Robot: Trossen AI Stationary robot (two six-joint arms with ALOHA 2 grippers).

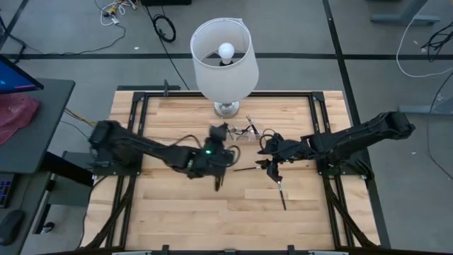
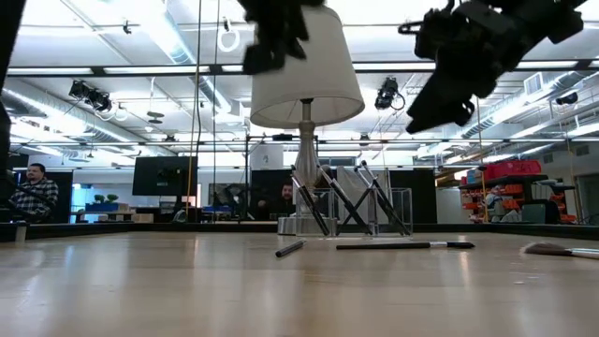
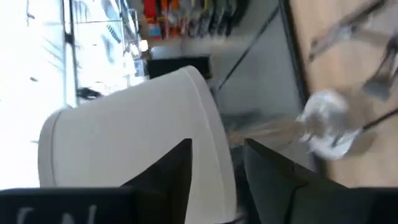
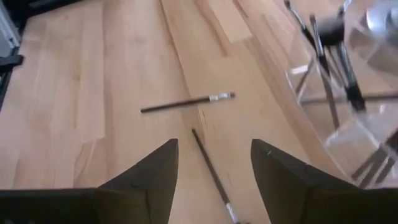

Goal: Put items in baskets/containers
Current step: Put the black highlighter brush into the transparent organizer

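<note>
The clear plastic box (image 1: 248, 132) (image 2: 360, 211) (image 4: 348, 99) stands before the lamp's foot, and several dark brushes lean inside it. Loose brushes lie flat on the table: one with a silver ferrule (image 4: 186, 102) (image 1: 244, 168), a thin dark one (image 4: 211, 171) (image 1: 282, 193), and a short one (image 2: 290, 248). My right gripper (image 1: 272, 170) (image 4: 214, 144) (image 2: 440, 103) hangs open above the loose brushes and holds nothing. My left gripper (image 1: 219, 130) (image 3: 217, 146) is open, raised left of the box, facing the lampshade, and is empty.
A white-shaded lamp (image 1: 223, 57) (image 3: 137, 137) stands on a metal foot (image 1: 226, 108) at the table's far middle, close behind the box. One of the loose brushes lies toward the right. Bare wood spreads over the near half of the table (image 1: 212, 219).
</note>
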